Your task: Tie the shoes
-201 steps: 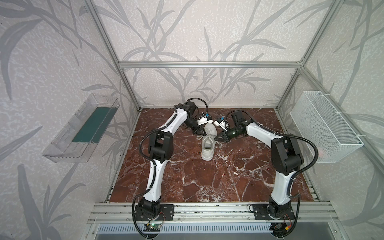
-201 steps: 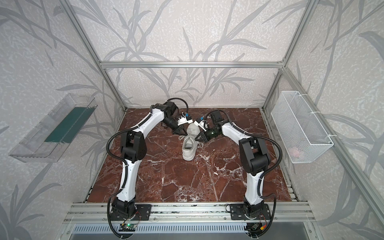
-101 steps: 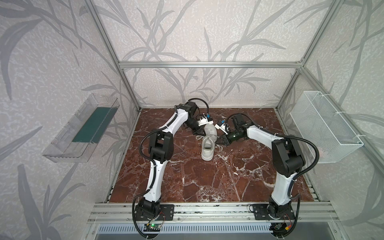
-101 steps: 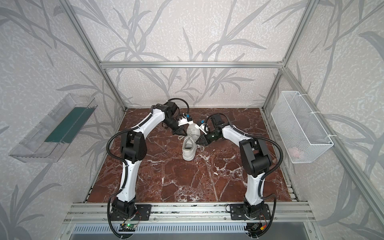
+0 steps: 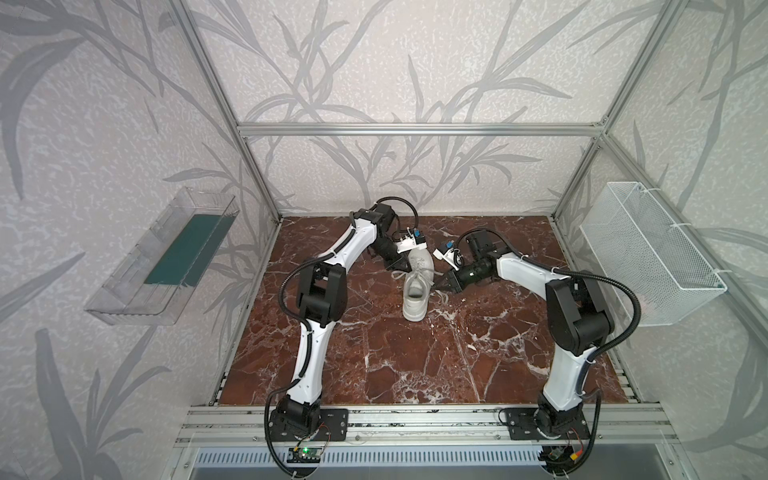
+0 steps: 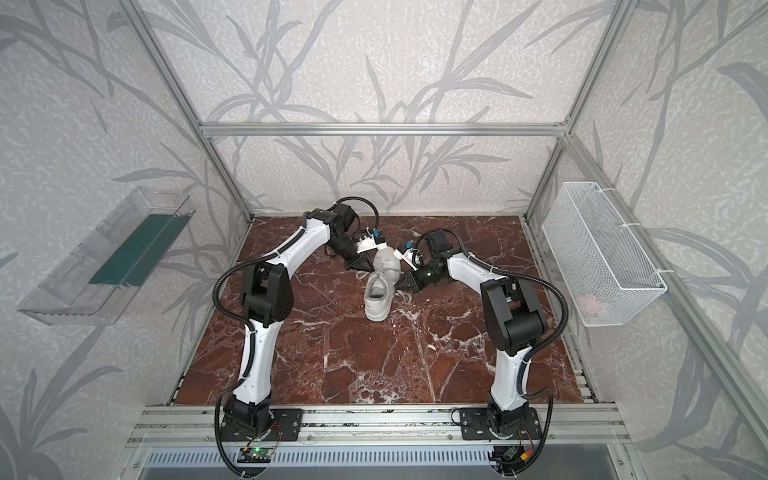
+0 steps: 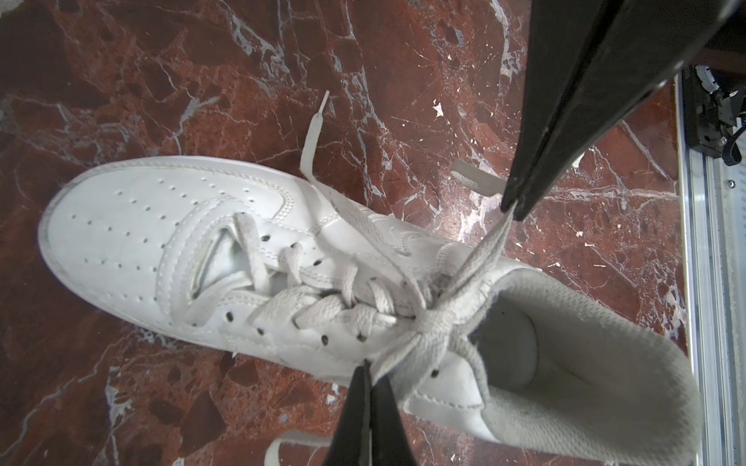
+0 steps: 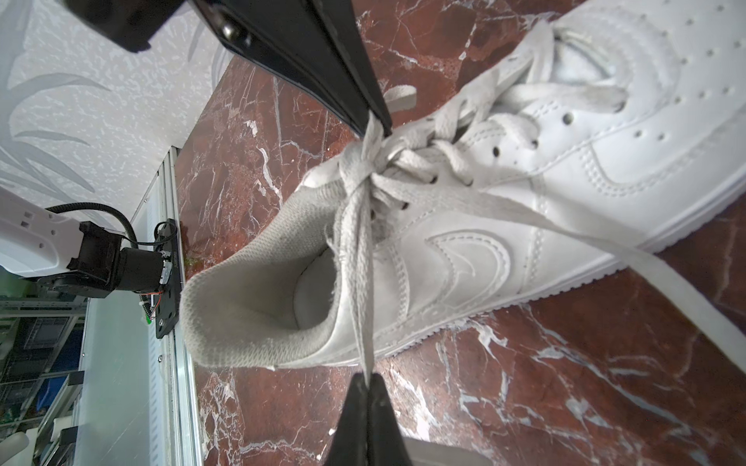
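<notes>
A white sneaker, the shoes (image 5: pixel 417 291) (image 6: pixel 379 296), lies mid-floor with its toe toward the back wall. Its white laces meet in a knot (image 7: pixel 431 322) (image 8: pixel 359 177) over the top eyelets. My left gripper (image 5: pixel 400 266) (image 6: pixel 365 266) (image 7: pixel 368 365) is shut on a lace strand at the shoe's left side. On the shoe's right side, my right gripper (image 5: pixel 441 286) (image 6: pixel 405 284) (image 8: pixel 366 377) is shut on another strand. Both strands run taut from the knot to the fingertips. A loose lace end (image 7: pixel 313 133) lies on the floor to the right of the shoe's opening.
The floor is red-brown marble (image 5: pixel 415 365). A clear tray with a green pad (image 5: pixel 166 257) hangs on the left wall and a white wire basket (image 5: pixel 652 253) on the right wall. An aluminium rail (image 5: pixel 415 419) runs along the front edge.
Both grippers stay shut on the laces. The right gripper has drifted a little toward the front; the left gripper and the shoe have hardly moved.
</notes>
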### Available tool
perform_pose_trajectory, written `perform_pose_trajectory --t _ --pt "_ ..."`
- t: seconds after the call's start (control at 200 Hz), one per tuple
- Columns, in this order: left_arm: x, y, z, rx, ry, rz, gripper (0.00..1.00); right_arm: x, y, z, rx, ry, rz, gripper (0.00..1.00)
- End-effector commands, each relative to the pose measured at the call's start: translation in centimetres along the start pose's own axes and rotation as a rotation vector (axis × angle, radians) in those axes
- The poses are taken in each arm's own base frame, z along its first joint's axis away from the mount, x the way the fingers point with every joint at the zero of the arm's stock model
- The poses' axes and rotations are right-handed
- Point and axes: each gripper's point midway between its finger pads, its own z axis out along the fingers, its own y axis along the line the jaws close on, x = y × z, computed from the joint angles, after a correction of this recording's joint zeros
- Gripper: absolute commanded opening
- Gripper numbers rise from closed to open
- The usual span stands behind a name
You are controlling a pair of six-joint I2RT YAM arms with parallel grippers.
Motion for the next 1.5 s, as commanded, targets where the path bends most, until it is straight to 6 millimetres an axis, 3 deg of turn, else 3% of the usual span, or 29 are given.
perform_pose_trajectory --t 0.0,0.865,0.975,1.06,1.11,1.19,1.295,1.495 --pt "0.8 1.9 -2.4 -0.134 0.051 0.021 0.0 1.7 -0.1 -0.9 0.024 0.036 0.06 0.0" --pt "2.2 3.1 -3.1 -0.158 0.053 -0.042 0.0 4.1 -1.4 -1.1 0.051 0.084 0.104 0.0" --pt "1.4 2.1 -3.0 -0.111 0.009 -0.03 0.0 3.3 -0.7 -1.0 0.023 0.079 0.085 0.0" --pt "0.2 0.3 -2.7 -0.057 -0.029 -0.035 0.0 1.4 0.3 -0.7 -0.009 0.046 0.044 0.0" --pt "-0.1 -0.4 -2.6 -0.044 -0.043 -0.05 0.15 0.1 0.6 -0.6 -0.023 0.021 0.041 0.2" --pt "0.1 -1.1 -2.5 -0.042 -0.051 -0.068 0.23 -1.2 0.5 -0.9 -0.01 -0.006 0.028 0.39" --pt "0.4 -1.5 -2.8 -0.074 -0.069 -0.069 0.44 -2.1 0.7 -1.3 -0.01 -0.018 0.022 0.48" --pt "1.7 -1.9 -3.5 -0.129 -0.06 -0.092 0.46 -2.2 0.8 -2.7 0.016 -0.022 0.019 0.5"
